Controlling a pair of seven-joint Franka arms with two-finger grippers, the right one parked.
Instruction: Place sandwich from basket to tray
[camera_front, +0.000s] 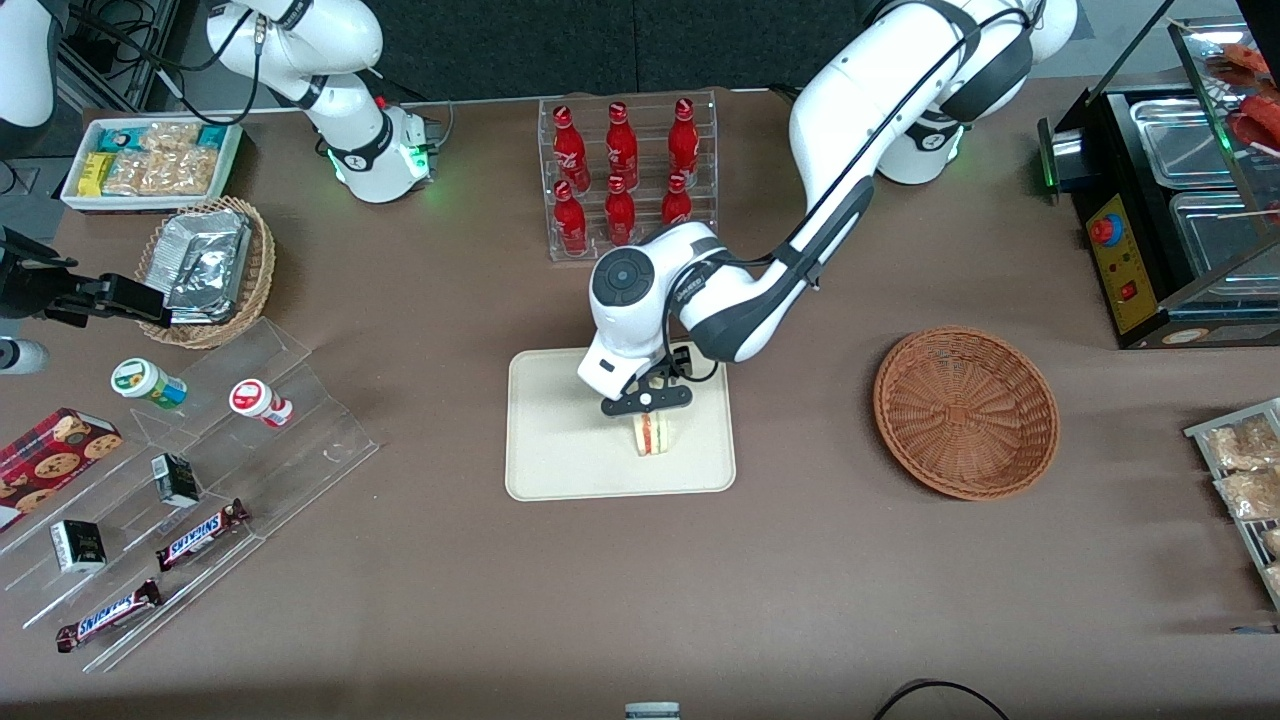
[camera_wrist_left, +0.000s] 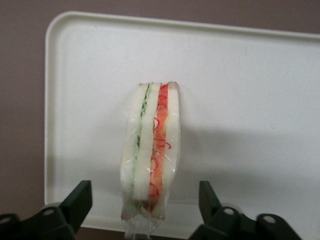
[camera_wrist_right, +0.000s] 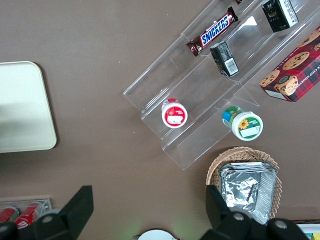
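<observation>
Since the sandwich stands on edge on the tray between your gripper's wide-open fingers, lift straight up.

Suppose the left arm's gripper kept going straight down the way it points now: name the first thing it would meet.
The sandwich, most likely. The gripper hangs over it with fingers open either side, on the tray. Exact height above it is unclear.

Glossy clear film wraps the sandwich; matt tray.
</observation>
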